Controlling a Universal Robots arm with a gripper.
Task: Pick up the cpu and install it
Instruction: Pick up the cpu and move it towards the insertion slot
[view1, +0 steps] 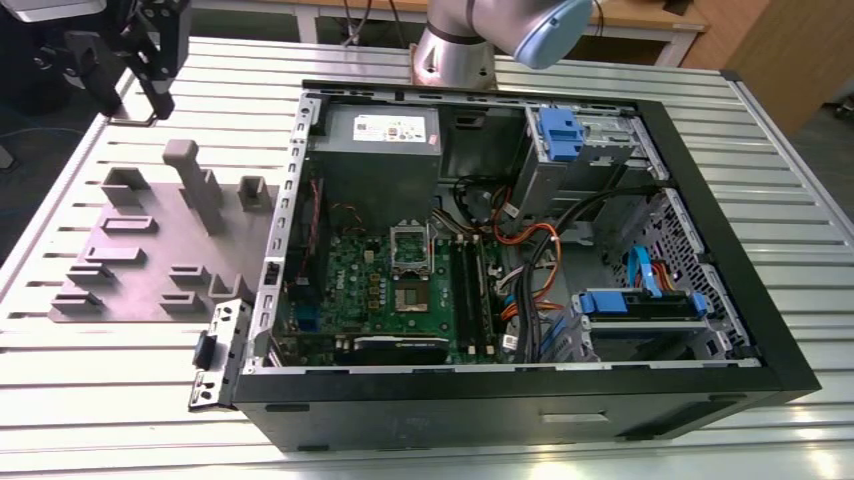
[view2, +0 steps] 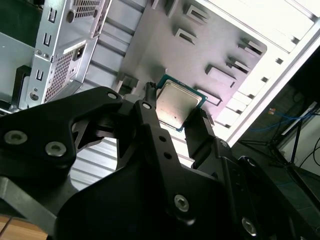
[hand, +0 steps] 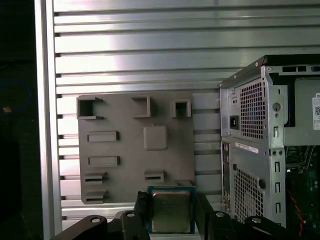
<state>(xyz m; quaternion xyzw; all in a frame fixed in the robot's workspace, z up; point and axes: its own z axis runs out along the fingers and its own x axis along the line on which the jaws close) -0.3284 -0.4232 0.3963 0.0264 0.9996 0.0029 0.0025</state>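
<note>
**Gripper** (view2: 175, 109): black, two-fingered. It is drawn in narrow and clamped on the cpu (view2: 178, 103), with one finger (view2: 150, 107) against each of two opposite edges, as seen in both wrist views. In the exterior view it hangs fingers-down at the exterior view's far left, raised above the table. The arm (view1: 454, 50) rises as a grey column with a blue-capped joint behind the computer case.

**Cpu**: small square chip, held in the air between the fingers and clear of every surface.
- The silvery-grey metal top faces the wrist cameras, with a blue-green rim around it.
- It is square, so it has no long axis.
- In the first wrist view its edges run parallel to those of the tray, and it is seen against the tray's border.

**Tray** (hand: 130, 165): grey plastic with raised blocks and open-sided pockets. It lies flat on the table, just beside the case.

**Table** (hand: 125, 50): silver, slatted.

**Computer case** (hand: 252, 150): black, lying on its side with the side open.
- A green motherboard (view1: 360, 290) sits inside.
- A silver socket frame (view1: 411, 250) is near the motherboard's middle.
</note>
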